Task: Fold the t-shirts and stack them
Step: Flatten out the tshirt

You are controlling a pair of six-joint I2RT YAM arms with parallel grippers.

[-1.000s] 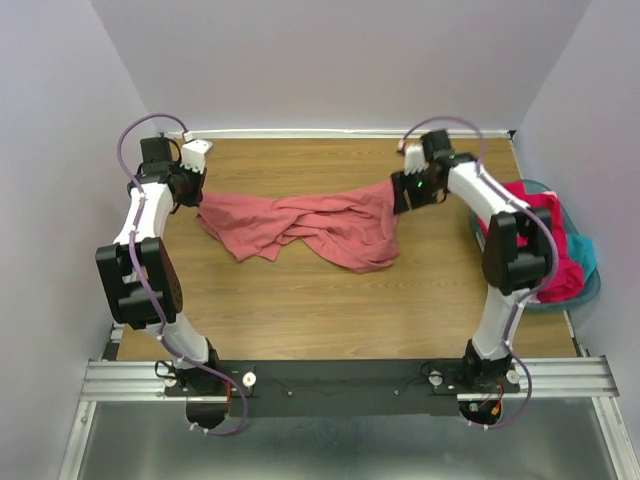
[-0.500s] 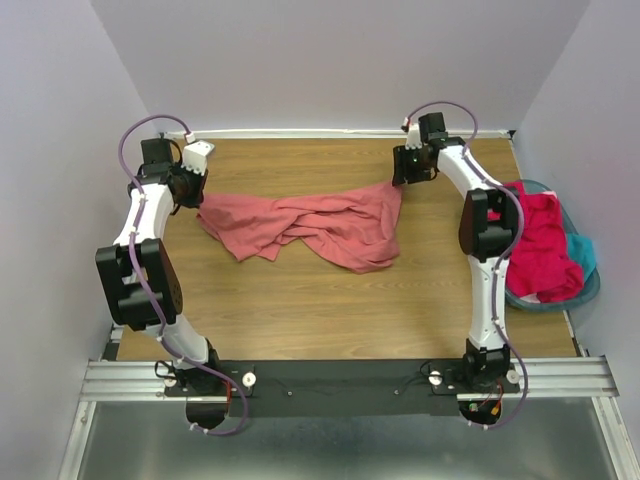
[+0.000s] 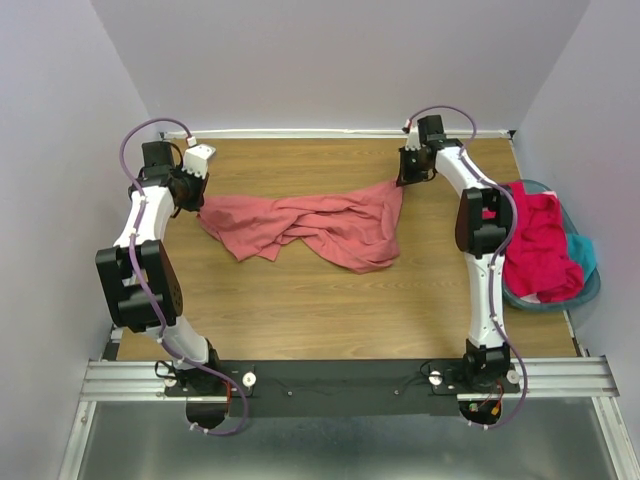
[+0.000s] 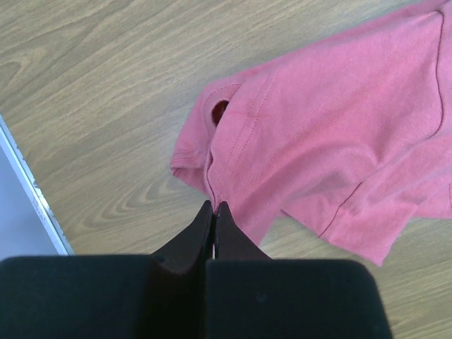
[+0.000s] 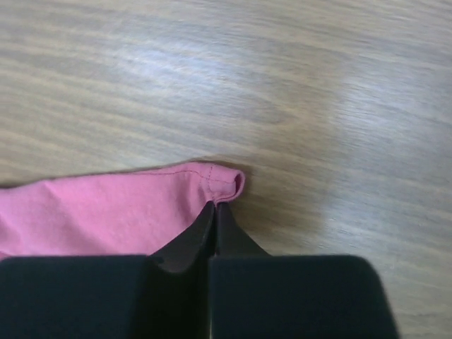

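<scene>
both grippers pinch the ends of the salmon-pink t-shirt

nearest the camera, the metal rail [image 3: 340, 378] carries the two arm bases at the front edge of the wooden table [image 3: 300, 310]. the front half of the table top is bare wood.

further in, at the right edge, a round teal basket [image 3: 592, 288] holds a magenta-red t-shirt [image 3: 540, 245] heaped on top, with a teal t-shirt [image 3: 583, 252] showing at its right side. the right arm's elbow stands just beside the basket in the overhead view.

beyond the middle of the table the salmon-pink t-shirt [image 3: 310, 225] lies crumpled and twisted, stretched sideways between the two arms, its lower folds sagging toward the front.

at its left end the left gripper [image 4: 214, 207] has its fingers pressed together on a raised fold of the cloth, next to a sleeve whose opening shows a dark gap. the table's pale side border runs close by.

at the far right end the right gripper [image 5: 214, 206] has its fingers drawn together on the stitched hem, just beside the small curled corner of the cloth, with bare wood beyond it toward the back wall.
</scene>
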